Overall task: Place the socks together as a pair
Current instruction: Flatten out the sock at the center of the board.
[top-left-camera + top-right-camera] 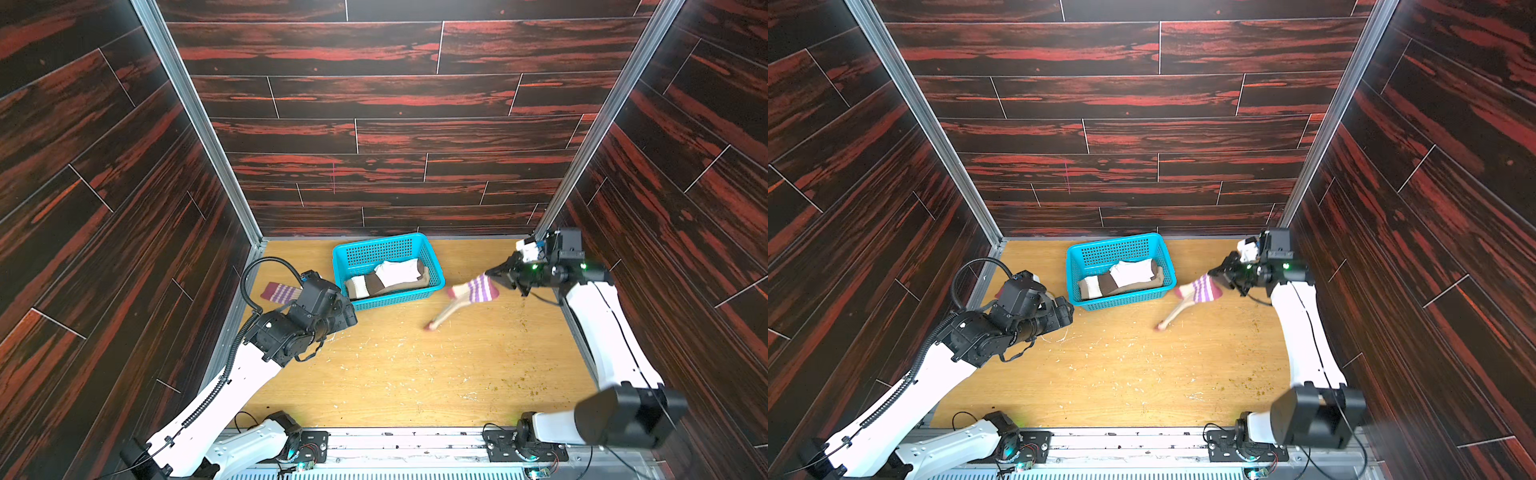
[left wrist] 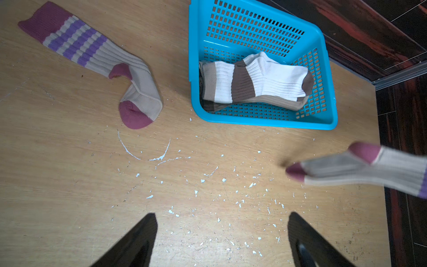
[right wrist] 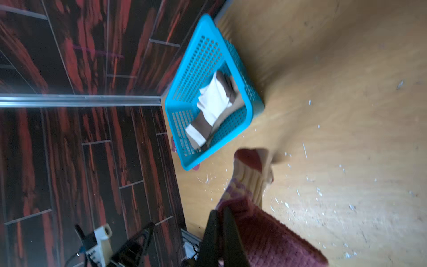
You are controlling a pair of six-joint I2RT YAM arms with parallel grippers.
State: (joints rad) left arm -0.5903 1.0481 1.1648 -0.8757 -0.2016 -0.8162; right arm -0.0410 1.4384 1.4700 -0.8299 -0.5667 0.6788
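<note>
A cream sock with a maroon cuff and toe and purple stripes (image 1: 280,292) (image 2: 92,62) lies bent on the table left of the basket, partly hidden behind my left arm in a top view. Its match (image 1: 469,295) (image 1: 1196,291) (image 2: 360,168) (image 3: 251,175) hangs blurred right of the basket, toe down near the table. My right gripper (image 1: 492,274) (image 1: 1214,274) (image 3: 220,212) is shut on its maroon cuff. My left gripper (image 1: 349,316) (image 1: 1067,309) (image 2: 221,222) stands open over bare table in front of the basket, holding nothing.
A blue mesh basket (image 1: 382,241) (image 1: 1117,243) (image 2: 190,57) (image 3: 251,97) stands at the back middle, holding white socks with brown bands (image 1: 386,278) (image 2: 254,81) on a tan one. Dark wood-look walls close in three sides. White flecks dot the wooden table (image 1: 395,374).
</note>
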